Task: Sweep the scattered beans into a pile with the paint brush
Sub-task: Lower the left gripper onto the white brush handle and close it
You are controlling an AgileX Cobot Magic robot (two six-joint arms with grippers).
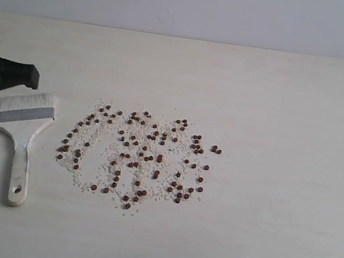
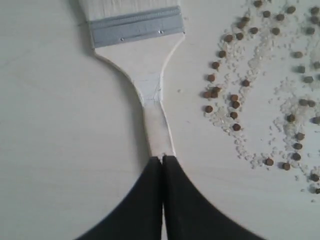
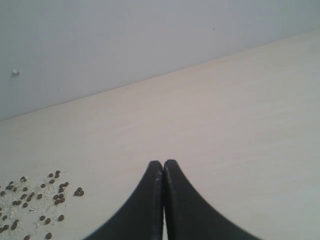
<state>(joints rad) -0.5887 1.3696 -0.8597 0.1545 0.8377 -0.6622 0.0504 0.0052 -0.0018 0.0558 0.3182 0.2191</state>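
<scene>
Closest to the lens is the left gripper [image 2: 162, 161], two curved black fingers pressed tight together with nothing between them, so it's closed and holding nothing. On its wrist cam the tips line up right over the handle of the wide flat paint brush with pale wooden handle, silver metal ferrule and whitish bristles [image 2: 150, 75]; can't tell if they actually touch it. Brush lies flat on the pale wood-grain table [image 1: 273, 236], at the left of the exterior view, hang-hole end nearest the camera. Just beside it on the right are the tiny round reddish-brown beans [image 1: 159, 158], scattered in a loose patch with small off-white crumbs [image 2: 257, 52], not piled. Right gripper [image 3: 163, 162] is also shut on nothing, over bare table, with the edge of the bean patch off to one side.
</scene>
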